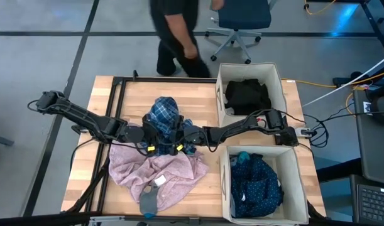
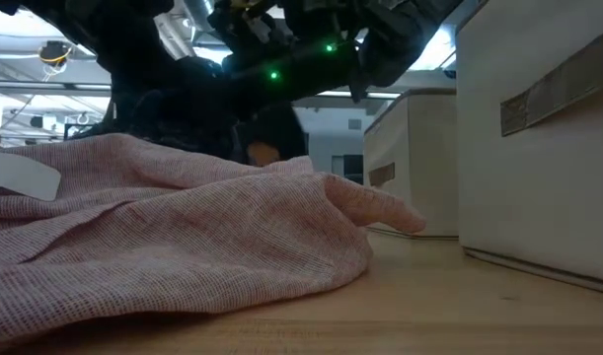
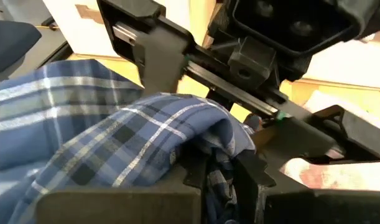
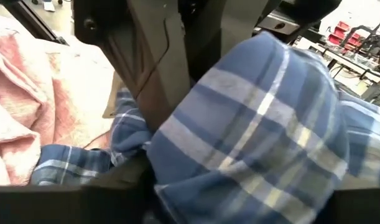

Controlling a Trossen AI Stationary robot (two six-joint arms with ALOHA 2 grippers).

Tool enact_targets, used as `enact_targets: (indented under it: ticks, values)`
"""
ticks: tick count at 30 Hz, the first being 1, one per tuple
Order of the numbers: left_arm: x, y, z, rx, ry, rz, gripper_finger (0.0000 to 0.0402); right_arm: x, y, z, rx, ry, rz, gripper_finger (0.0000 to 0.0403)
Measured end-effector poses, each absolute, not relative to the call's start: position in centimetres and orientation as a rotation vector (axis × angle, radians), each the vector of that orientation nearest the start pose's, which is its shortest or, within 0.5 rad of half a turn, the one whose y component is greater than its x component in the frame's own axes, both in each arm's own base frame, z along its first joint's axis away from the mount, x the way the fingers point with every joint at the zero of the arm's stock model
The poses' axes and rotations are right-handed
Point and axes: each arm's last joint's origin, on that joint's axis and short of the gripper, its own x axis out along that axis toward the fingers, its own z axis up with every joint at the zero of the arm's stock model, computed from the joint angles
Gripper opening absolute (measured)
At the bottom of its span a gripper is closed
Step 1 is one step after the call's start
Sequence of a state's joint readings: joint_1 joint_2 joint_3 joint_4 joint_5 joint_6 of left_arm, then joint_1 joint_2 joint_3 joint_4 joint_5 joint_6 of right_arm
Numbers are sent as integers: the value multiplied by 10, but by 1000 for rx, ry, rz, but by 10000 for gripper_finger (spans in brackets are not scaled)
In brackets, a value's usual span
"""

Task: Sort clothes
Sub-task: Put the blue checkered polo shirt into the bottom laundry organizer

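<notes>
**benchwatcher:** So what's the deal here? Biggest thing on the bench (image 1: 116, 100) is that pale pink garment (image 1: 160, 176), lying rumpled near the front edge with a white tag (image 1: 160, 182) showing and a grey-teal piece (image 1: 148, 201) lying on its lower edge. Nobody's touching those.

**sortbot_fan:** Right, both arms are busy with the blue plaid shirt (image 1: 164, 116) bunched in the middle, just behind the pink one. The left claw (image 1: 149, 139) and right claw (image 1: 185, 137) meet almost nose to nose at its near edge. The left wrist view shows plaid fabric pinched between the left fingers, so that one's clamped on the shirt. The right one is buried in plaid; I honestly can't tell if it's gripping or apart.

**benchwatcher:** Why two arms on one shirt?

**sortbot_fan:** My guess: it's floppy and wadded, so two grip points keep it from dragging across the pink one when lifted.

**benchwatcher:** And the bins?

**sortbot_fan:** Two beige ones at the right side. Far bin (image 1: 222, 81) holds a black garment (image 1: 247, 95). Near bin (image 1: 226, 188) holds a navy dotted garment (image 1: 257, 185) with a bit of teal on top.
</notes>
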State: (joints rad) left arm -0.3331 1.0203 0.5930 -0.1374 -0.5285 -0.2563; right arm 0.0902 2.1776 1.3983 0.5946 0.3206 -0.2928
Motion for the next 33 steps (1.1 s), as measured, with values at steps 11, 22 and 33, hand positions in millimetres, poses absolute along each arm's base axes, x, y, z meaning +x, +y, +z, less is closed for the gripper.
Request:
enact_targets:
  ticks: [11, 22, 33]
  values:
    - [202, -52, 233, -47, 481, 271, 49, 480, 31, 170, -384, 243, -218, 70]
    - [169, -48, 263, -161, 534, 211, 159, 465, 43, 206, -494, 301, -300, 70]
    - [145, -46, 256, -86, 374, 290, 151, 411, 48, 310, -490, 281, -384, 70]
